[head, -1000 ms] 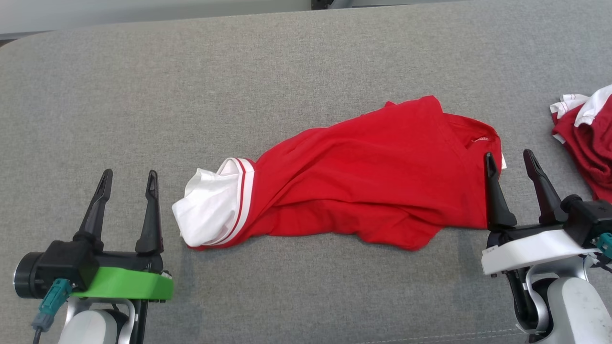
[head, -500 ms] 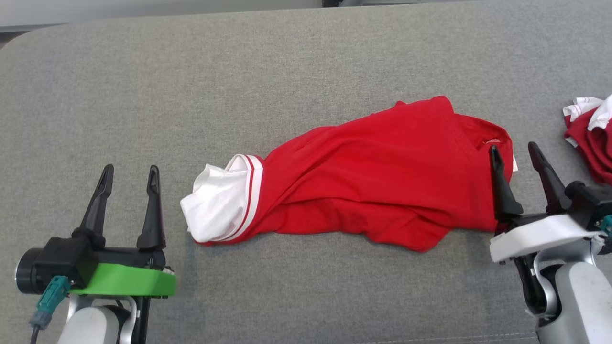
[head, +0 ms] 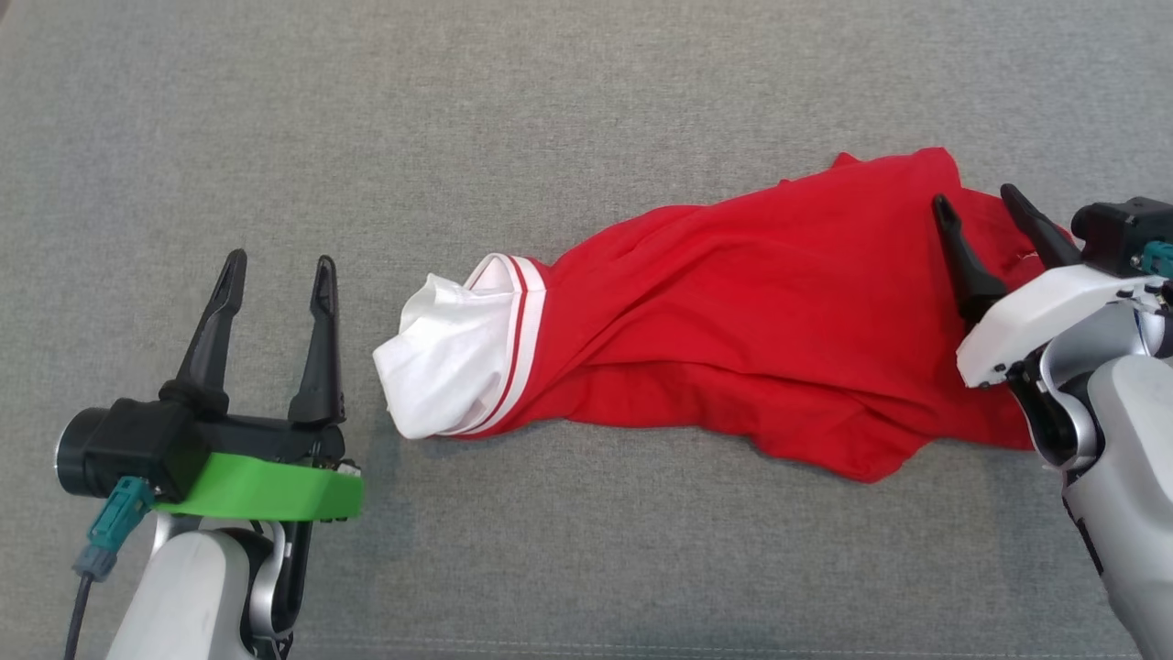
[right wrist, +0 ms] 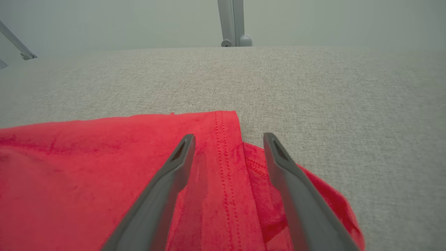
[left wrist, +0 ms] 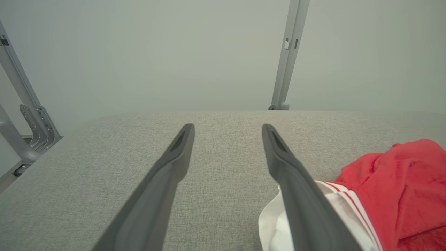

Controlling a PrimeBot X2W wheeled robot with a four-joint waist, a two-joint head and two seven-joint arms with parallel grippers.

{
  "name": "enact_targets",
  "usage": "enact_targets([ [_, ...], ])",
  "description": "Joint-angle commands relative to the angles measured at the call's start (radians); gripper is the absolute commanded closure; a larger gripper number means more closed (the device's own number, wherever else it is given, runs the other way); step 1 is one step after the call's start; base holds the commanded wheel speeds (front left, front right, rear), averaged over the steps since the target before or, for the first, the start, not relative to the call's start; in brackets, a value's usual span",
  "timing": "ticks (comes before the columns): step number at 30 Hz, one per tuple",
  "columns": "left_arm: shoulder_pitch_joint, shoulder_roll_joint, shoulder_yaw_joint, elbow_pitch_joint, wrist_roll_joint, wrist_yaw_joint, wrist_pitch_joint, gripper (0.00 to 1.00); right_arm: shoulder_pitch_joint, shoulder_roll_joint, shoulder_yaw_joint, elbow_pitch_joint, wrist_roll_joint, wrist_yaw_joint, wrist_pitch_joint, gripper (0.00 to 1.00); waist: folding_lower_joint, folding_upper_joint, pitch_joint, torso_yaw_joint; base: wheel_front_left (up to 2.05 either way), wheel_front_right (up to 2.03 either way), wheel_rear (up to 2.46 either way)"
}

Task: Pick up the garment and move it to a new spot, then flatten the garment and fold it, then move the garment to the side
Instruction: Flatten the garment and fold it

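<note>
The red garment (head: pixel 761 339) is lying crumpled lengthwise on the grey padded surface (head: pixel 550 110), its white sleeve (head: pixel 449 357) pointing toward the left gripper (head: pixel 278 264); that gripper is sitting just beside the sleeve end, apart from the cloth, fingers spread and grasping nothing. The right gripper (head: pixel 973 194) is hanging over the garment's opposite end, above a stitched hem (right wrist: pixel 223 150); its fingers are spread wide too, nothing pinched between them.

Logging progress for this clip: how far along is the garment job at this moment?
Done: nothing visibly; the crumpled red shirt with a white striped sleeve lies bunched on the grey fabric surface, neither flat nor folded. In hand: the right pincer is open over the shirt's hemmed end, the left pincer open beside its sleeve, gripping nothing. Remaining: grasping, flattening, folding, moving aside.
</note>
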Motion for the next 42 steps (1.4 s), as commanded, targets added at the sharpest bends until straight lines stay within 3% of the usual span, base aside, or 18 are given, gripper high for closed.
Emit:
enact_targets([
  [1, -0.015, -0.004, -0.001, 0.003, -0.001, -0.003, -0.005, 0.0, -0.023, -0.011, 0.01, 0.017, 0.011, 0.0, 0.0, 0.0, 0.0, -0.0001, 0.034, 0.035, 0.0, 0.0, 0.0],
  [8, -0.035, -0.017, -0.001, 0.031, 0.002, -0.016, -0.013, 0.0, -0.121, -0.065, 0.121, 0.125, 0.077, 0.0, 0.009, 0.0, 0.0, -0.0001, 0.049, 0.05, 0.0, 0.0, 0.0],
  [9, -0.036, -0.019, 0.001, 0.033, 0.003, -0.016, -0.014, 0.0, -0.129, -0.071, 0.131, 0.133, 0.085, 0.0, 0.006, 0.2, 0.0, -0.0001, 0.049, 0.049, 0.0, 0.0, 0.0],
  [10, -0.036, -0.02, 0.001, 0.037, 0.004, -0.017, -0.015, 0.0, -0.135, -0.075, 0.141, 0.138, 0.096, 0.0, 0.002, 0.61, 0.0, -0.0001, 0.047, 0.048, 0.0, 0.0, 0.0],
  [11, -0.036, -0.022, 0.003, 0.04, 0.005, -0.017, -0.016, 0.0, -0.138, -0.078, 0.152, 0.14, 0.105, 0.0, -0.004, 0.91, 0.0, -0.0001, 0.046, 0.047, 0.0, 0.0, 0.0],
  [12, -0.036, -0.023, 0.005, 0.042, 0.006, -0.016, -0.017, 0.0, -0.141, -0.084, 0.161, 0.139, 0.112, 0.0, -0.012, 1.0, 0.0, -0.0001, 0.044, 0.045, 0.0, 0.0, 0.0],
  [20, -0.019, -0.018, 0.022, 0.037, 0.014, -0.011, -0.021, 0.0, -0.136, -0.116, 0.19, 0.04, 0.117, 0.0, -0.107, 1.0, 0.0, -0.0001, 0.027, 0.003, 0.0, 0.0, 0.0],
  [26, 0.0, -0.01, 0.029, 0.026, 0.02, -0.004, -0.02, 0.0, -0.036, -0.124, 0.154, -0.154, 0.042, 0.0, -0.137, 1.0, 0.0, -0.0001, 0.008, -0.028, 0.0, 0.0, 0.0],
  [33, 0.024, -0.003, 0.036, 0.018, 0.01, 0.004, -0.019, 0.0, 0.267, -0.028, 0.054, -0.343, -0.02, 0.0, -0.07, 1.0, 0.0, -0.0001, -0.013, -0.054, 0.0, 0.0, 0.0],
  [42, 0.042, 0.0, 0.035, 0.017, -0.003, 0.012, -0.008, 0.0, 0.446, 0.081, -0.012, -0.292, -0.032, 0.0, -0.064, 1.0, 0.0, -0.0001, -0.031, -0.062, 0.0, 0.0, 0.0],
])
